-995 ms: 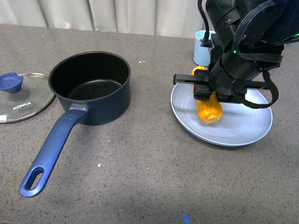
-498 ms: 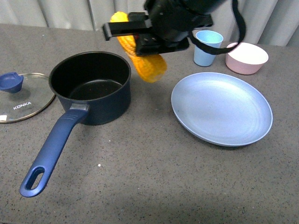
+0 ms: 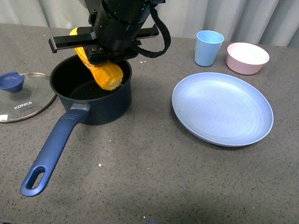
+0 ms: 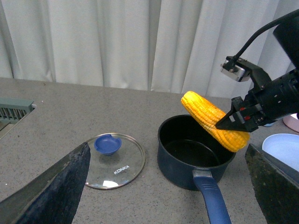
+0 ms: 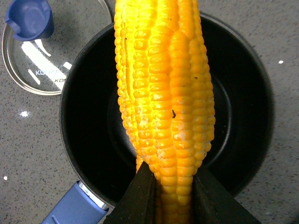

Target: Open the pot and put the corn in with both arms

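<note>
Right now the grey table [image 3: 154, 182] carries everything. My right arm [image 3: 122, 21] reaches across above the pot [image 3: 111, 101], which stands open with its long handle [image 3: 52, 148] pointing back toward me. The blue plate [image 3: 222, 110] lies to the pot's right, and the glass lid [image 3: 29, 100] lies flat just beside it on the left. The corn [image 3: 105, 73] hangs tilted over the pot's mouth, clear of the black bottom, with my right end effector [image 5: 174, 198] clenched on it. My left end effector [image 4: 167, 154] is released, its fingers [image 4: 56, 186] spread wide.
</note>
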